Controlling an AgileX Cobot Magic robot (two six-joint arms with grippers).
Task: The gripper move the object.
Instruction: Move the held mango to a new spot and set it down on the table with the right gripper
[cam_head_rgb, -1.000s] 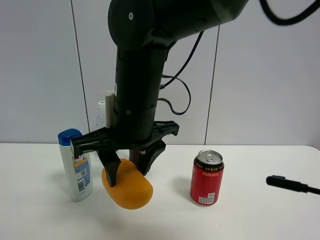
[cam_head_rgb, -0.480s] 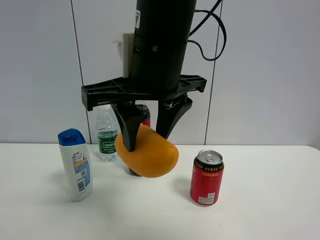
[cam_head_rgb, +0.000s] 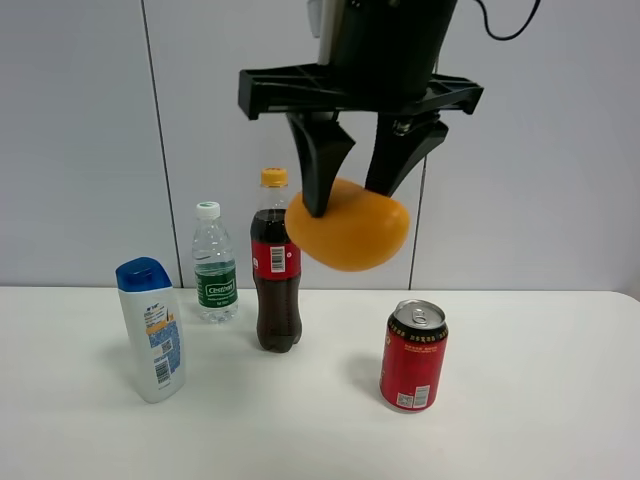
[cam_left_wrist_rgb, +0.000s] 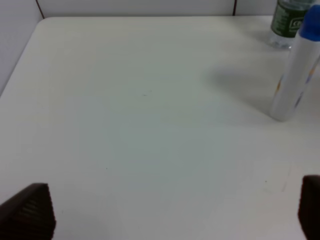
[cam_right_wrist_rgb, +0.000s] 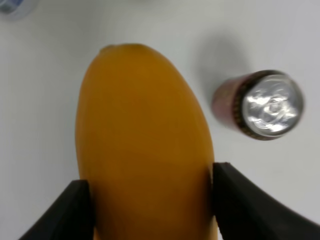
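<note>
One pincer (cam_head_rgb: 348, 200) hangs vertical above the table (cam_head_rgb: 520, 400), clamping the mango (cam_head_rgb: 350, 232).

A lab test bench is indicated: bare white counter (cam_head_rgb: 560, 440), plain panelled wall (cam_head_rgb: 80, 140), staged bottles.

Exterior camera faces wall (cam_head_rgb: 80, 140), wrist cameras look down, right one close above object (cam_right_wrist_rgb: 142, 140), sharing red can (cam_head_rgb: 414, 356)
</note>
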